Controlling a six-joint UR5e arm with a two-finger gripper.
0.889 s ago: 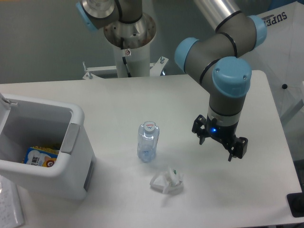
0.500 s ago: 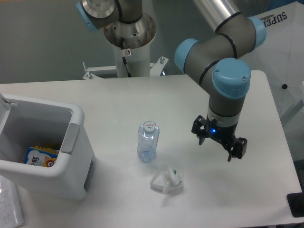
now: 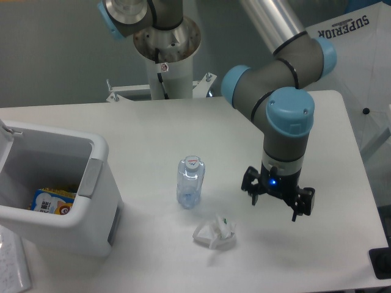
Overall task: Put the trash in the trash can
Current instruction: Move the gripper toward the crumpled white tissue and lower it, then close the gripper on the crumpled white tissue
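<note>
A crumpled white wrapper wad (image 3: 215, 233) with a green speck lies on the white table near the front. A clear water bottle (image 3: 190, 182) with a white cap stands upright just behind and left of it. The white trash can (image 3: 58, 198) with a grey side panel stands at the left, its top open, with a yellow-and-blue packet inside. My gripper (image 3: 278, 202) hangs open and empty above the table, to the right of the wad and the bottle, touching neither.
The arm's base column (image 3: 166, 55) stands at the table's back edge. A white sheet with printed text (image 3: 351, 27) hangs at the back right. A dark object (image 3: 382, 264) sits at the table's front right corner.
My gripper has moved a little left and down toward the front, closer to the wad. The bottle, wad and can have not moved.
</note>
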